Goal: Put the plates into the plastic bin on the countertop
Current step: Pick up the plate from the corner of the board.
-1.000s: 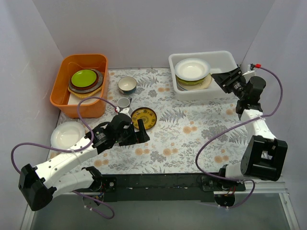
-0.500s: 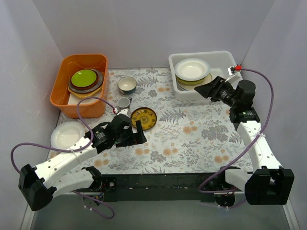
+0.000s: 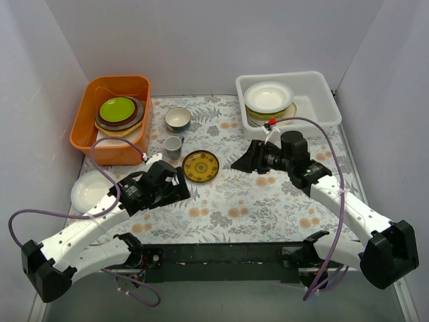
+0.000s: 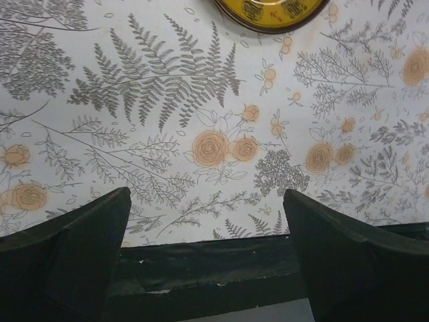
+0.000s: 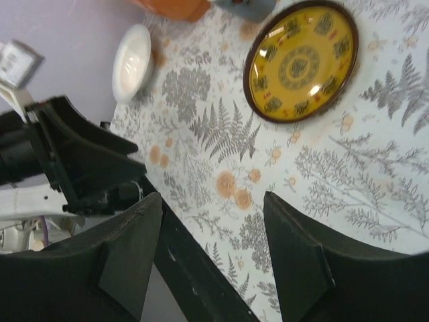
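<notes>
Where the small yellow plate (image 3: 201, 166) lies: middle of the counter (image 3: 255, 208), flat, between both grippers, touching neither.
Left gripper (image 3: 182, 190): jaws wide apart, empty, toward the near edge from the plate.
Right gripper (image 3: 242, 158): jaws wide apart, empty, just right of it.
Bin (image 3: 323, 94): far right corner, stacked plates (image 3: 268, 96) inside.

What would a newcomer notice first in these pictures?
The bright orange tub at the far left stands out, with a lime plate on top of the stack inside it. Next comes the small yellow and brown plate in the middle of the flowered cloth, between the open left pincer and the open right pincer. At the far right, a white bin holds a pile of plates.
</notes>
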